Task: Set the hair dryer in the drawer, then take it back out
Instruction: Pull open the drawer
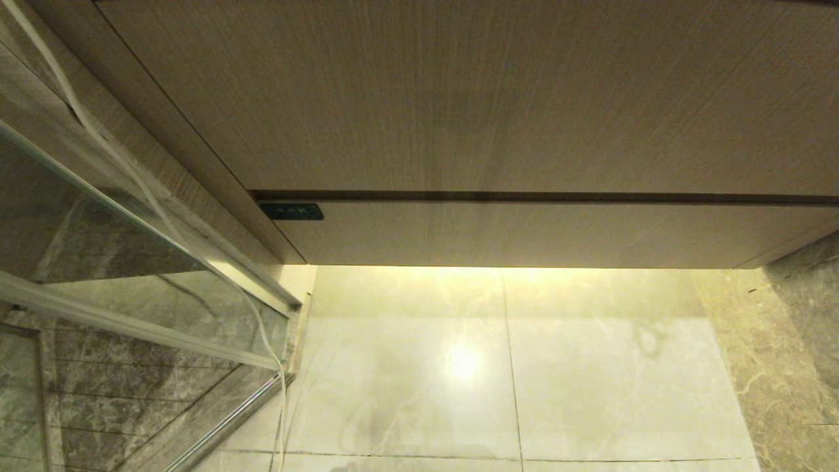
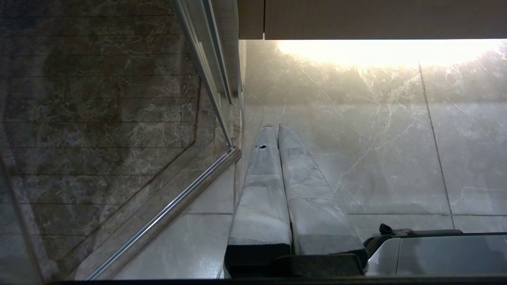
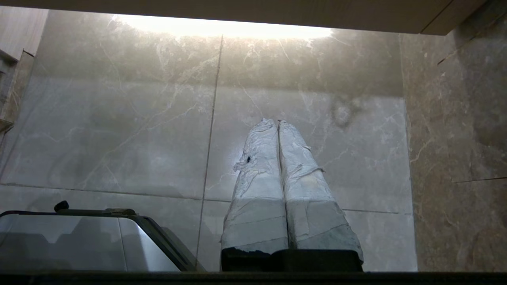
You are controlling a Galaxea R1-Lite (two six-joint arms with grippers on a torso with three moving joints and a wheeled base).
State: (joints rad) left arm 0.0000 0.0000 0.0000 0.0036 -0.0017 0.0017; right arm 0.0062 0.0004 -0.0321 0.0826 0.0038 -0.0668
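opening the drawer (image 1: 524,233) comes first: it sits shut under the taller panel (image 1: 459,98). both the left gripper (image 2: 276,126) and right gripper (image 3: 276,120) hang closed and empty over the floor (image 1: 590,367). hook a fingertip into the dark gap along the drawer's top edge. the hair dryer isn't in view.

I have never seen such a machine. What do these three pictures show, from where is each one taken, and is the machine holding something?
It is a wheeled robot with two arms. The head camera looks down at a wood-grain cabinet: the drawer is shut, its small dark label at one end, above a lit marble floor. A glass shower door stands on the robot's left. The other two cameras sit on the wrists. The left gripper and right gripper, both wrapped in white, are shut and hold nothing. No hair dryer is visible.
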